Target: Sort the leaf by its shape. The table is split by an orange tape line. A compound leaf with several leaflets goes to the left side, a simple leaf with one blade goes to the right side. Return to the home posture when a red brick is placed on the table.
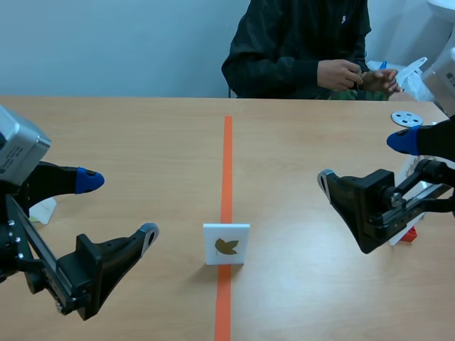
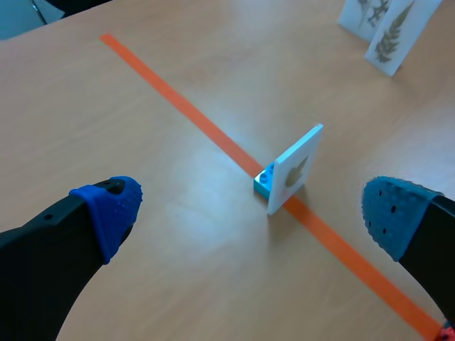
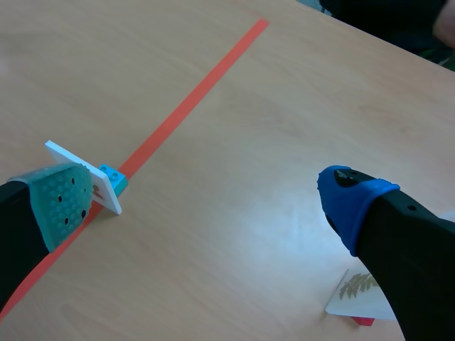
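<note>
A white card [image 1: 226,244] showing one olive-brown leaf blade stands upright on the orange tape line [image 1: 227,163], near the table's front. In the left wrist view the card [image 2: 295,169] is seen edge-on, ahead of the fingers, held up by a cyan brick [image 2: 264,179]. My left gripper [image 1: 119,206] hangs open to the card's left, apart from it. My right gripper [image 1: 364,159] is open on the right side, also apart. From the right wrist the card [image 3: 99,186] appears just beyond the grey-green pad [image 3: 62,200].
A person sits across the table with hands [image 1: 355,74] together. Two cards with fern-like leaves [image 2: 391,35] stand at the right edge. Another fern card [image 3: 355,291] with a red base [image 1: 409,234] lies under my right gripper. A white perforated disc [image 1: 407,118] lies far right.
</note>
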Controlling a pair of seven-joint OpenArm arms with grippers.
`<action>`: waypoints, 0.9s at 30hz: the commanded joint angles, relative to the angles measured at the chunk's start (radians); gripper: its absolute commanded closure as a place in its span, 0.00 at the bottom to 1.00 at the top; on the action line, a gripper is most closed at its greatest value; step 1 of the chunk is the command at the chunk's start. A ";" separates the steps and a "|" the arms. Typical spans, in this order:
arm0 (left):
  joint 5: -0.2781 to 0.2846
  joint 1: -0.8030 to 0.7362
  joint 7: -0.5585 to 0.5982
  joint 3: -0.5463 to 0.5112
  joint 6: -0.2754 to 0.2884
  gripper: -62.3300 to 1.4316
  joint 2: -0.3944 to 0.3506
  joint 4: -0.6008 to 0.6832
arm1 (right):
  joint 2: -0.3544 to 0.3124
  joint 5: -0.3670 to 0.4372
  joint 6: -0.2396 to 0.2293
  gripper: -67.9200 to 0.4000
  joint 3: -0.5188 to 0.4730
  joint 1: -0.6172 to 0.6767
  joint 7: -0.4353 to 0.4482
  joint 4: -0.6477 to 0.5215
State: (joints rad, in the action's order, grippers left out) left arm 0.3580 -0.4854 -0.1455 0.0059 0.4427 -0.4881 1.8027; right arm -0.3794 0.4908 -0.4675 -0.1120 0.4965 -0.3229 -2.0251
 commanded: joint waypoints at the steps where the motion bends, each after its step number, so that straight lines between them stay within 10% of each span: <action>1: 0.011 0.007 0.022 0.007 -0.001 0.00 -0.003 0.010 | -0.008 0.011 0.004 0.00 -0.013 -0.012 0.015 -0.001; 27: -0.199 0.473 0.271 0.410 -0.002 0.00 0.042 -0.550 | -0.008 0.010 0.007 0.00 -0.013 -0.012 0.015 -0.001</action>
State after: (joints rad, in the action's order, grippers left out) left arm 0.1532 -0.0257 0.1051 0.4187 0.4423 -0.4519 1.2324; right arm -0.3794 0.4908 -0.4641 -0.1120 0.4965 -0.3225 -2.0251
